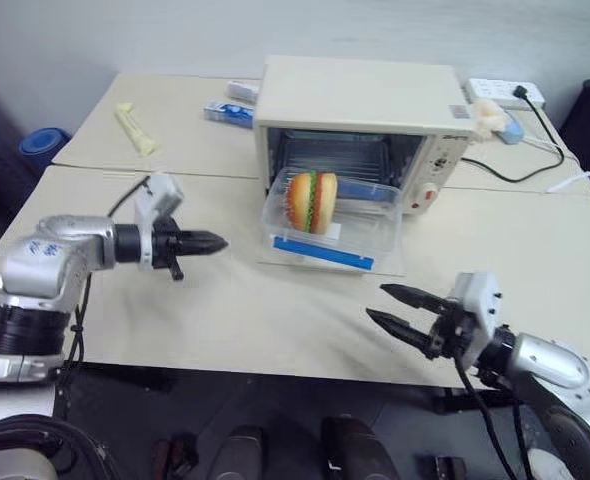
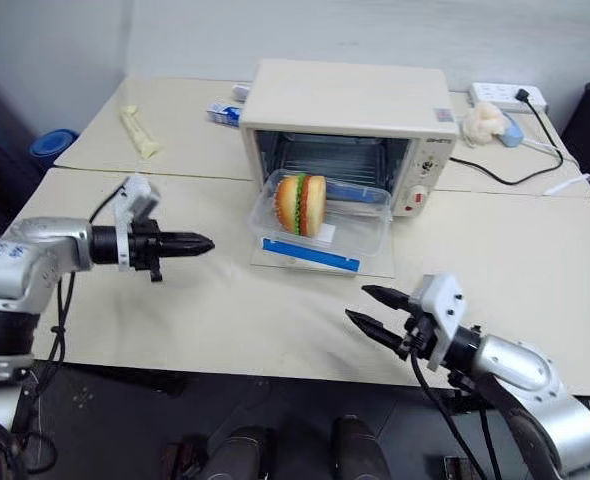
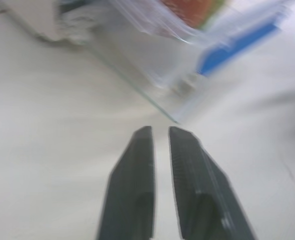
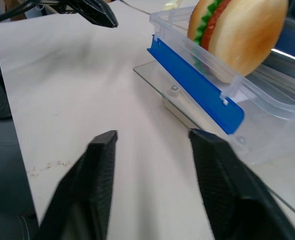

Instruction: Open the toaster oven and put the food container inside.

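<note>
Food container [image 1: 333, 222], a clear rectangular plastic box with a blue side clip and a toy hamburger [image 1: 311, 201] standing on edge inside, rests on the lowered glass door [image 1: 390, 265] of the cream-white boxy toaster oven [image 1: 360, 125], its far end at the oven mouth, centre of frame. Left pincer [image 1: 215, 241], fingers closed and empty, points level toward the container from centre left, well apart. Right pincer [image 1: 387, 305], fingers parted and empty, hovers over the beige worktop [image 1: 225, 310] at lower right, near the door's front edge, aimed up-left.
</note>
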Controlling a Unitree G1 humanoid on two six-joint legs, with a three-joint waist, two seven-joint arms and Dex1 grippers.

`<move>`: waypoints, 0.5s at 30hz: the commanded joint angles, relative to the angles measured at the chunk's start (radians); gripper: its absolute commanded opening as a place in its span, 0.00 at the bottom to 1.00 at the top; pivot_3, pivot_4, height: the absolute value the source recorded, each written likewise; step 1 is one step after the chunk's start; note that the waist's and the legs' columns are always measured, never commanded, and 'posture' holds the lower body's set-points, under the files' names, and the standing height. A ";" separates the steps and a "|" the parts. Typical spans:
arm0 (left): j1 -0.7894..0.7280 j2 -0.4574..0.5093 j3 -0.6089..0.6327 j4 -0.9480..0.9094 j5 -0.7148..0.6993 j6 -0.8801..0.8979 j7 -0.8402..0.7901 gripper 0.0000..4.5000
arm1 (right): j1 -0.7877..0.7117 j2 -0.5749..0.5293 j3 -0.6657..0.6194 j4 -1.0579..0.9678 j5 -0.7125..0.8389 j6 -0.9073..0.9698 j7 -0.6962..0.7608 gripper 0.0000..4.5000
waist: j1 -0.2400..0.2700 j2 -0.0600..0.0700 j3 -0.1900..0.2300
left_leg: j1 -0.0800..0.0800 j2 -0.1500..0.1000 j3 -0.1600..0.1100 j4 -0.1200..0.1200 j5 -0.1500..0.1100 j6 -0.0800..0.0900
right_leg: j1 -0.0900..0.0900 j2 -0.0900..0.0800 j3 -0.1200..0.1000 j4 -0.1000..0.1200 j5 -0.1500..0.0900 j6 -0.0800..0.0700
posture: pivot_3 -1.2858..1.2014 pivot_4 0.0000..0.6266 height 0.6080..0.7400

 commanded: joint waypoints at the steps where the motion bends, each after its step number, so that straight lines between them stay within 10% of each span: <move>1: 0.003 -0.098 -0.032 -0.070 0.008 -0.072 0.025 0.00 | -0.084 -0.004 0.042 0.086 -0.083 -0.007 0.001 0.27 | 0.011 0.000 0.000 | 0.000 -0.001 0.000 0.000 -0.001 0.002 | 0.000 -0.001 0.000 0.000 0.000 0.000 | 0.52 0.24 1.00; 5: -0.018 -0.250 -0.043 -0.016 0.066 -0.135 0.148 0.00 | -0.230 0.050 0.091 0.221 -0.153 -0.039 -0.002 0.01 | 0.005 0.000 0.000 | -0.001 -0.004 0.000 0.001 -0.001 0.005 | 0.000 -0.002 0.000 0.000 0.001 0.002 | 0.52 0.24 1.00; 15: -0.131 -0.486 0.057 0.239 0.149 -0.318 0.437 0.00 | -0.472 0.152 0.111 0.555 -0.307 -0.202 0.009 0.01 | -0.013 0.000 0.000 | -0.001 -0.003 0.003 0.002 -0.001 0.004 | -0.002 0.000 0.000 0.003 0.002 0.003 | 0.52 0.24 1.00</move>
